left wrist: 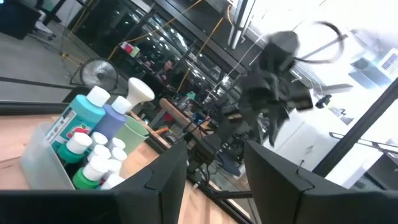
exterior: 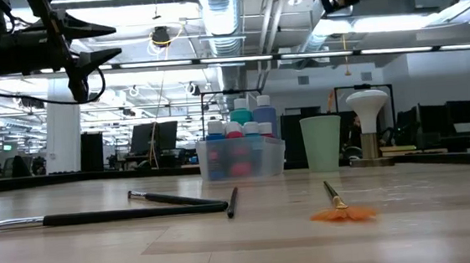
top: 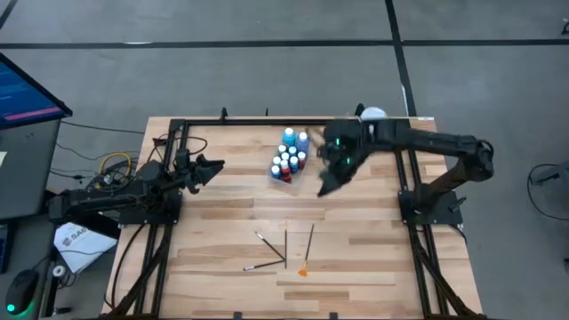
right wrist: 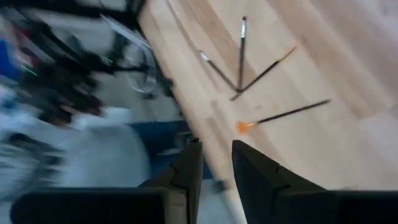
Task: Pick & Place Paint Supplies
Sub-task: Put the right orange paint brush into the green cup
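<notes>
Several white-capped paint bottles stand in a clear tray (top: 286, 165) (exterior: 241, 158) (left wrist: 43, 155) at the far middle of the table. Several thin paintbrushes (top: 284, 249) (right wrist: 242, 56) lie flat on the wood nearer the front, one with an orange tip (exterior: 342, 214). My right gripper (top: 327, 184) (right wrist: 216, 146) hangs in the air just right of the tray, slanting down, open by a narrow gap with nothing in it. My left gripper (top: 212, 167) (left wrist: 214, 149) stands open over the table's left side, pointing toward the tray, and is empty.
A pale green cup (exterior: 322, 143) (left wrist: 134, 130) and a white mushroom-shaped object (exterior: 367, 104) stand to the right of the tray at the far edge. Black frame rails (top: 169, 222) run along the table's left, right and far sides. Bare wood lies around the brushes.
</notes>
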{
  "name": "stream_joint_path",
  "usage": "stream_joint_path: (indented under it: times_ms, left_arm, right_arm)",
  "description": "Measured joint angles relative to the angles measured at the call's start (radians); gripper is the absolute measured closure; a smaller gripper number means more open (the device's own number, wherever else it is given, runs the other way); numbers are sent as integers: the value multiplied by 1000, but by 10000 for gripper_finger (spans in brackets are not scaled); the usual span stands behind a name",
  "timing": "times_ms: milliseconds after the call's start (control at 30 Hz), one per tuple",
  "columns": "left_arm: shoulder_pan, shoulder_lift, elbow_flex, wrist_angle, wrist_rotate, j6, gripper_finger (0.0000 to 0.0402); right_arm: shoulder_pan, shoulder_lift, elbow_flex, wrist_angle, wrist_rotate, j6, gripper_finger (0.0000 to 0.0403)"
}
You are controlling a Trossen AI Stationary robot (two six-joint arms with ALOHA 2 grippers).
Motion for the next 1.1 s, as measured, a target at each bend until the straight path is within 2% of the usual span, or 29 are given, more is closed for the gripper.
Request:
stream_joint_path:
  times_ms: [200,267,467,733,833,1100]
  left_arm:
    - [0,0,0,0,6,0,247]
    - [0,0,0,0,6,0,247]
    - [0,4,0,0,16,0,247]
    - [0,28,0,12,23,0,247]
    - [0,31,0,15,24,0,247]
    - [0,32,0,23,36,-21,247]
  right_arm:
    - [262,16,1,15,310,-232,318]
    - [334,44,0,27,381,-315,313]
    - [463,191,0,129,395,-588,269]
    - [509,399,0,248,391,-962,194]
    - [524,467,0,303,391,-1071,187]
    - [600,597,2,364,418,-1207,193]
